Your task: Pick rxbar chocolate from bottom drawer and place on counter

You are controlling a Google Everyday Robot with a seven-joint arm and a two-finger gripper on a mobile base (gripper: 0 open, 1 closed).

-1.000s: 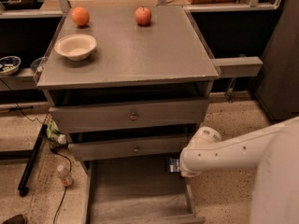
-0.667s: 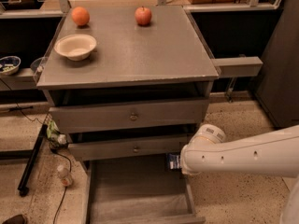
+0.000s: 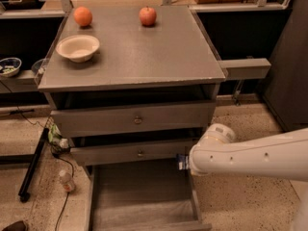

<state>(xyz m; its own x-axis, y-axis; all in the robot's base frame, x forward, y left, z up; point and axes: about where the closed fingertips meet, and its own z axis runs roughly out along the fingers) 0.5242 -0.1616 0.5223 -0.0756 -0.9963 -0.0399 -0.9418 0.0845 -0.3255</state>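
Observation:
The bottom drawer (image 3: 139, 196) is pulled open below the two shallower drawers, and the part of its pale floor that shows is bare. My white arm reaches in from the right. My gripper (image 3: 185, 161) is at the arm's left end, by the drawer's right wall, mostly hidden behind the wrist. A small dark wrapper with bluish-white print, the rxbar chocolate (image 3: 181, 162), sticks out of it, held off the drawer floor. The grey counter (image 3: 144, 52) is the cabinet's top, well above the gripper.
On the counter stand a white bowl (image 3: 77, 47), an orange (image 3: 83, 16) and a red apple (image 3: 148, 16). A narrow grey side shelf (image 3: 243, 68) juts out to the right. A small bottle (image 3: 66, 181) and cables lie on the floor at the left.
My arm has risen a little and shifted right, carrying the rxbar up from the drawer's right side. The things on the counter have not moved.

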